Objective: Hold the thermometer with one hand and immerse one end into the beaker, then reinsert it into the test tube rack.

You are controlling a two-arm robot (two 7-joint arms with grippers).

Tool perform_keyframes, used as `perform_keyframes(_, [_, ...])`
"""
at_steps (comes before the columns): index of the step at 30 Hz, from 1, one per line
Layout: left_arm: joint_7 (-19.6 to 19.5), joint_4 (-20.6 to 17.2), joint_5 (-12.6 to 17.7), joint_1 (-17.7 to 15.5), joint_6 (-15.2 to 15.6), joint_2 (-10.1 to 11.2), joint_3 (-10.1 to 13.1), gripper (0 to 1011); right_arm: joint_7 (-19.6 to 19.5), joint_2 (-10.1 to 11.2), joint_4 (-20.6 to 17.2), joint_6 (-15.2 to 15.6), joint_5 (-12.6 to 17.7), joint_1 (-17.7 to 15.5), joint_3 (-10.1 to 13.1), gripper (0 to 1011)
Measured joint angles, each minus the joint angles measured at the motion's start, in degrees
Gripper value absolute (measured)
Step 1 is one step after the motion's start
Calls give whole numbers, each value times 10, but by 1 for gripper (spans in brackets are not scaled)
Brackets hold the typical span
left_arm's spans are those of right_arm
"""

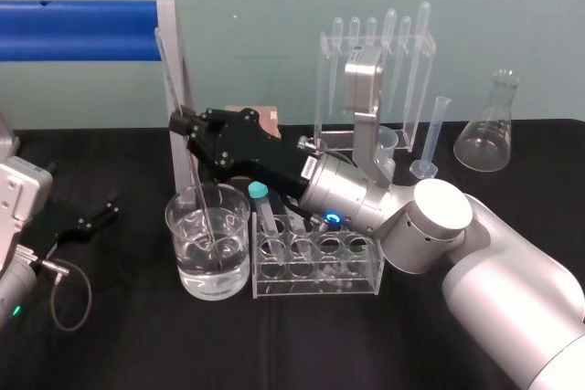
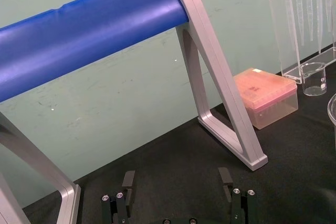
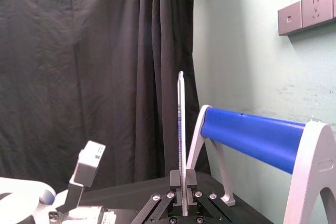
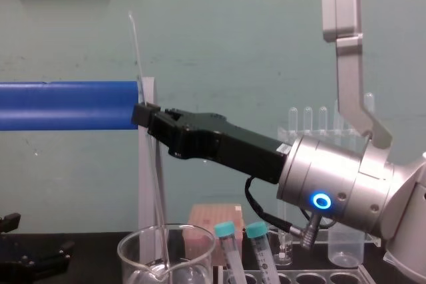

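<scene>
Thermometer stands near upright with a slight tilt, pinched partway along its length by the right gripper. The fingers are closed flat on the glass, which we see plainly in the right wrist view, where the rod rises straight out from between them. The upper part sticks well above the gripper. The lower part runs down into the beaker, and its end reaches the clear liquid there as far as we can tell.

The right arm comes in from the right, and its black gripper body lies above the test tube rack. The rack sits just beside the beaker, on its right. Two teal-capped tubes lean in the rack's left end, under the gripper body and close to the thermometer's line.

Just behind the rod we note the silver upright of a frame carrying a blue bar. A pinkish box sits behind the beaker. Farther back on the black table are a clear pipette stand, a slim graduated cylinder and a conical flask.

The left gripper rests low at the table's left, well apart from the beaker, its fingers spread and holding nothing.
</scene>
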Motion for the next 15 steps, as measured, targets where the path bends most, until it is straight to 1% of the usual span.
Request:
perform_keyframes(7, [0,0,0,0,0,0,0,1008,1,-4,13,-6,-12,-2,-2,55])
perform_keyframes(15, [0,0,0,0,0,0,0,1008,1,-5,14,-5,-19,-6,-1,55])
